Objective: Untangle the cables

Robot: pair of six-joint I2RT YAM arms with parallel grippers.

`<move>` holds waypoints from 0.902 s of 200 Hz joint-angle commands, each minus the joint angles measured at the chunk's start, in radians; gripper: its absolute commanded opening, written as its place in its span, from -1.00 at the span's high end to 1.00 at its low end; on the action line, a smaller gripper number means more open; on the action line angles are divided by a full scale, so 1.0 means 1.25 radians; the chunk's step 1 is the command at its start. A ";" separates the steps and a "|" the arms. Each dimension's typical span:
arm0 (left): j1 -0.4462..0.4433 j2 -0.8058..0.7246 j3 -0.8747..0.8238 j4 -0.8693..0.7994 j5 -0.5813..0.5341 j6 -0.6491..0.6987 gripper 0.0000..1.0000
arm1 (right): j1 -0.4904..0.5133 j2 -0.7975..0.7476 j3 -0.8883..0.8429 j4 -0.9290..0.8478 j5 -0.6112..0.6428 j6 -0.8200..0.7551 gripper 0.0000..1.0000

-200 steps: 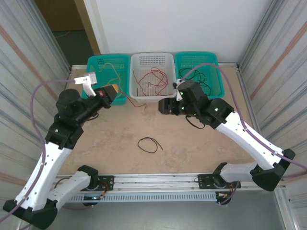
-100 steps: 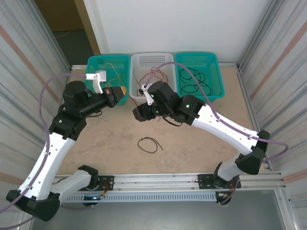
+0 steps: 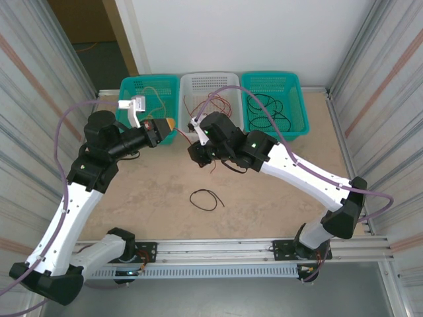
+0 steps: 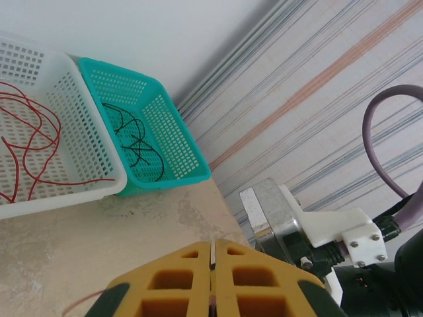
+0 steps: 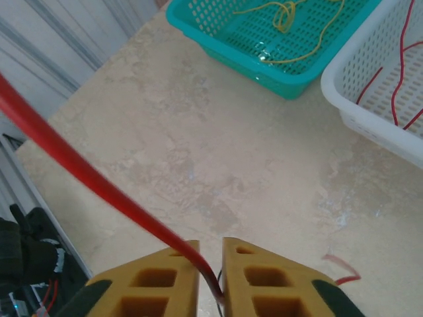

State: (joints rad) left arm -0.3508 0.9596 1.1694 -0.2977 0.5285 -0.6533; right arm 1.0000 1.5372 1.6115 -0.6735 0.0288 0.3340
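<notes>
above the beige bench [image 5: 198, 152], my right tool [image 5: 211, 261] is closing on a thin red wire [image 5: 99, 188] that runs up and left out of its yellow fingers [image 5: 152, 284]. my left tool [image 4: 211, 264] hangs with its fingers pressed together; whether anything is caught between them i cannot tell. a thin black wire loop [image 3: 203, 199] lies on the bench, apart from both tools.

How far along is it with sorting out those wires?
Mostly done, it seems. Yellow cables lie in the left basket, red cables in the white basket and black cables in the right basket. Nearly in hand: a red strand, the right pincer closing on it. Left: a black loop on the table.
</notes>
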 commanded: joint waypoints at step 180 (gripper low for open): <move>-0.003 -0.083 -0.250 -0.224 -0.149 0.045 -0.18 | -0.373 0.103 0.342 0.107 -0.192 0.221 1.00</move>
State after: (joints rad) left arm -0.3183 0.8902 0.8890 -0.5591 0.3630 -0.6060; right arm 0.6037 1.5841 1.9823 -0.5716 -0.1123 0.5159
